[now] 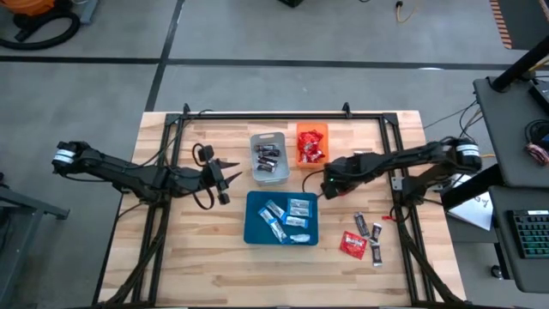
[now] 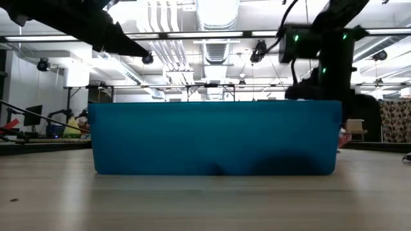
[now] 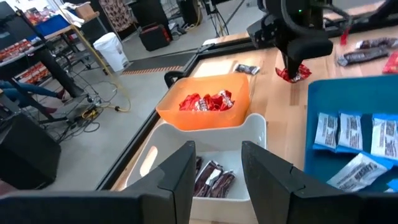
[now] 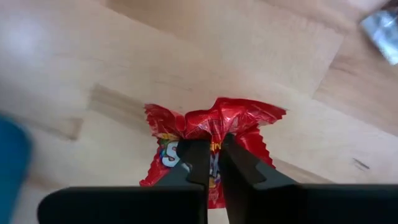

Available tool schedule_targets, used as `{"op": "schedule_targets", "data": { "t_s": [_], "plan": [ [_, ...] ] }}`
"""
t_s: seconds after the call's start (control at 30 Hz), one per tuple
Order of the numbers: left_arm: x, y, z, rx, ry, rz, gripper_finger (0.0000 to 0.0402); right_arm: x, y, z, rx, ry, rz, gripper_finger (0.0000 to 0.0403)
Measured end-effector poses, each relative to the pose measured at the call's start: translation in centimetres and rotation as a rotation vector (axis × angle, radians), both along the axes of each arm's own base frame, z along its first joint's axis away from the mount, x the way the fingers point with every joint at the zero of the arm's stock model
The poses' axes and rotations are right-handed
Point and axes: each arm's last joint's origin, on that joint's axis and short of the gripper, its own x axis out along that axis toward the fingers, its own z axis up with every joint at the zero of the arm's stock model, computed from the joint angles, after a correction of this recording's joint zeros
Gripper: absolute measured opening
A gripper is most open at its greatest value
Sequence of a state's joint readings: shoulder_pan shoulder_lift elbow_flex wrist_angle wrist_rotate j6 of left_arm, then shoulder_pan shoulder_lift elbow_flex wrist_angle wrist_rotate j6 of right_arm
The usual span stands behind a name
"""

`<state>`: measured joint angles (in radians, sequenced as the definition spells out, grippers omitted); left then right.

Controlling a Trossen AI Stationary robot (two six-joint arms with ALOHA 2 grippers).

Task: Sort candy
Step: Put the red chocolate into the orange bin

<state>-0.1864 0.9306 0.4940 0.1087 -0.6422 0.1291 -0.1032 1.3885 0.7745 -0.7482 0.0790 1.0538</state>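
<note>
Mid-sort on the counter (image 1: 206, 249): three trays, blue (image 1: 256, 230) with about six blue-and-white bars (image 1: 298, 207), grey (image 1: 268, 177), orange (image 1: 301, 160). Right pincer (image 4: 213, 155) clamped on a red packet (image 4: 239, 118) just beside the blue tray; next, carry to orange. Left pincer (image 3: 217, 171) half-open, empty, near grey. Roughly five loose candies (image 1: 363, 237) remaining.
</note>
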Motion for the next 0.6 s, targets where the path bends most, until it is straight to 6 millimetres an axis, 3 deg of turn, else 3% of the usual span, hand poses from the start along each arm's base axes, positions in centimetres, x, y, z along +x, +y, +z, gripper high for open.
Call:
{"op": "schedule_targets", "data": {
  "t_s": [0.37, 0.6],
  "plan": [
    [0.1, 0.0, 0.3, -0.017, -0.037, 0.005, 0.0114, -1.8, 0.3, 5.3, -0.131, -0.261, 0.083, 0.0013],
    [0.3, 0.0, 1.1, 0.01, -0.099, -0.005, 0.0114, -1.3, -1.5, 8.7, -0.363, -0.522, 0.15, 0.0012]
  ]
}}
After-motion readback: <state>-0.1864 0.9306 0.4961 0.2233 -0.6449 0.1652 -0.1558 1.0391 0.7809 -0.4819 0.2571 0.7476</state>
